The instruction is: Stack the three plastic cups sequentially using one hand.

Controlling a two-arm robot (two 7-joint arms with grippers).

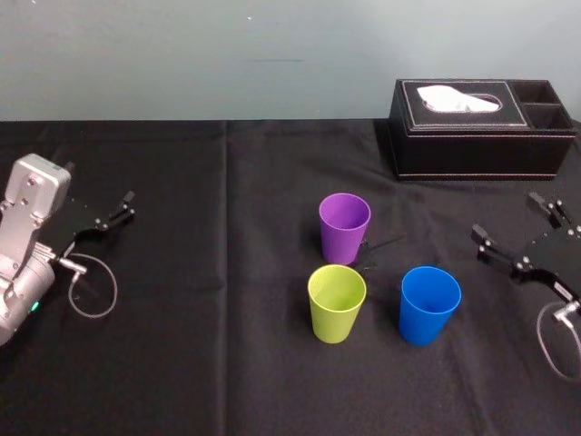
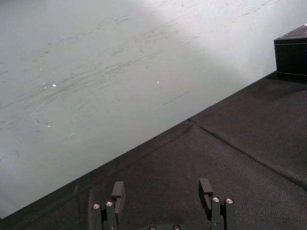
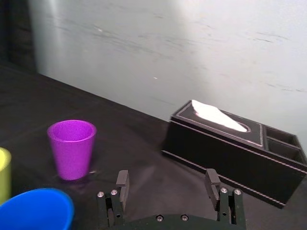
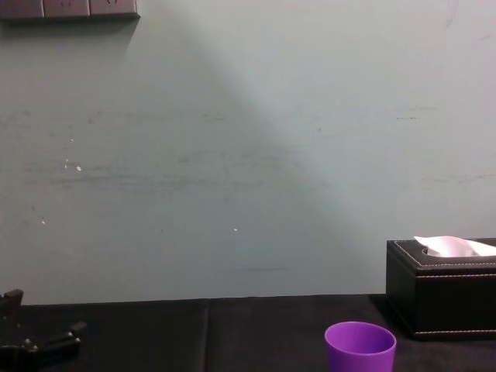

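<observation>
Three plastic cups stand upright and apart on the black cloth near the middle. The purple cup (image 1: 344, 227) (image 3: 72, 148) (image 4: 360, 349) is farthest back. In front of it sits the yellow-green cup (image 1: 337, 302) (image 3: 4, 175), with the blue cup (image 1: 429, 304) (image 3: 36, 211) to its right. My right gripper (image 1: 508, 218) (image 3: 167, 178) hovers open and empty at the right edge, to the right of the blue cup. My left gripper (image 1: 98, 186) (image 2: 161, 189) rests open and empty at the far left, well away from the cups.
A black tissue box (image 1: 481, 127) (image 3: 230, 148) (image 4: 442, 291) stands at the back right, behind the right gripper. A pale wall (image 4: 232, 155) runs along the table's far edge. Loose cable loops (image 1: 95, 291) hang by each wrist.
</observation>
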